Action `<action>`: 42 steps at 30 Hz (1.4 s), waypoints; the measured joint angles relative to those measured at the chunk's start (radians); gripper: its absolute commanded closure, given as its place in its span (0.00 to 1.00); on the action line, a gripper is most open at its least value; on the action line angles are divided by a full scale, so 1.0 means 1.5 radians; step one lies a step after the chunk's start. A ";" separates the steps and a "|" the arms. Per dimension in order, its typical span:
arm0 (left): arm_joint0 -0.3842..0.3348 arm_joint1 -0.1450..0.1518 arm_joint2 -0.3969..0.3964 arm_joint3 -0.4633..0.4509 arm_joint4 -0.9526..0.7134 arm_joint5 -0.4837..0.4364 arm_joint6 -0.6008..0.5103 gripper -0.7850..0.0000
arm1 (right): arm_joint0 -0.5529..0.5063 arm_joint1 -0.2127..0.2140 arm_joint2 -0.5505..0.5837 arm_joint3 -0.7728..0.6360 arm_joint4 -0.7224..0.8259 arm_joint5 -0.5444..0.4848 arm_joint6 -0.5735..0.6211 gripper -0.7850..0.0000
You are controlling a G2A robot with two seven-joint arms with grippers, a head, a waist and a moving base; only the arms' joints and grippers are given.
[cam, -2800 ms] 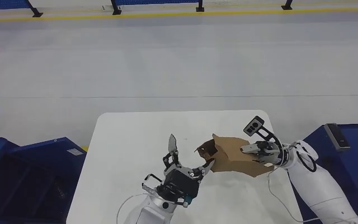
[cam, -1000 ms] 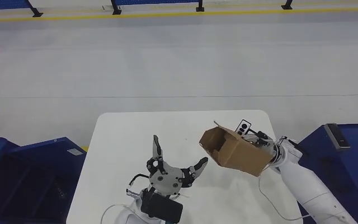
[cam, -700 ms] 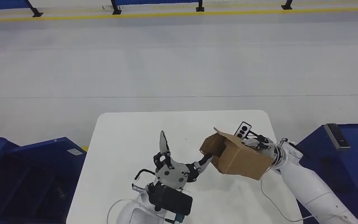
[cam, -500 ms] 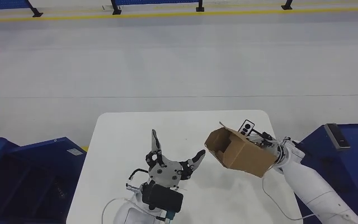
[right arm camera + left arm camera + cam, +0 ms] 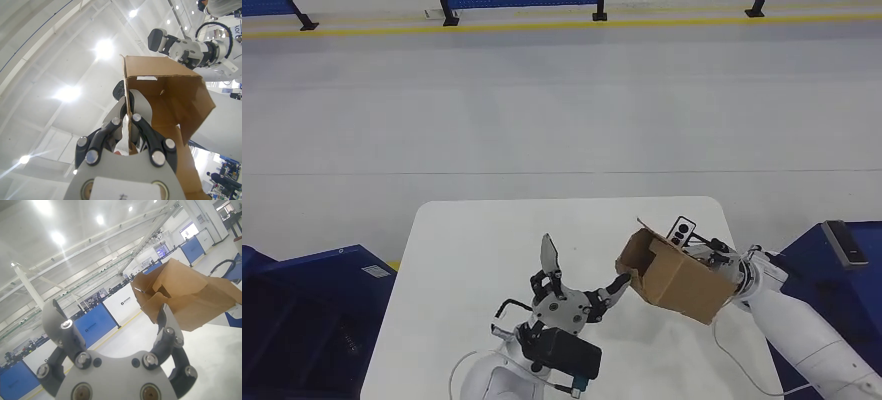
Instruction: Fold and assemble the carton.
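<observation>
While the brown carton (image 5: pixel 679 283) hangs tilted over the right part of the white table (image 5: pixel 467 262) in the top view, its open end faces the middle of the table. The right gripper (image 5: pixel 705 259) holds it at the far upper wall. The left gripper (image 5: pixel 585 265) sits just beside that open end with its fingers spread wide. One fingertip (image 5: pixel 621 283) is at the carton's near lower edge, though whether it touches cannot be told from here.

In the left wrist view, the left gripper (image 5: pixel 109 305) stands wide apart with nothing between its fingers. One finger (image 5: pixel 166 315) lies in front of the carton (image 5: pixel 191 300), at the lower edge of the partly folded flaps. The table (image 5: pixel 208 351) stretches below.

In the right wrist view, the right gripper (image 5: pixel 128 107) is clamped on one side wall of the carton (image 5: pixel 170 98), with a finger (image 5: pixel 139 106) inside the wall and the other outside. The open brown interior rises above it.
</observation>
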 measured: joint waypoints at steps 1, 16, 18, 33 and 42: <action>-0.001 0.000 0.001 0.001 0.001 -0.001 -0.004 0.00 | 0.000 0.001 0.000 -0.001 -0.001 0.000 0.000 1.00; 0.005 0.002 -0.021 -0.029 0.008 0.004 -0.028 0.00 | -0.005 0.008 0.008 -0.007 -0.005 0.000 0.000 1.00; 0.014 0.003 -0.026 -0.048 0.004 0.004 -0.025 0.00 | -0.005 0.009 0.011 -0.003 -0.008 0.000 0.000 1.00; 0.005 0.006 -0.020 -0.097 0.000 -0.097 -0.111 0.00 | -0.026 0.013 0.032 -0.034 -0.066 0.000 0.000 1.00; -0.022 0.001 -0.035 -0.060 -0.033 -0.082 -0.154 0.00 | -0.047 0.016 0.051 -0.052 -0.078 -0.001 0.000 1.00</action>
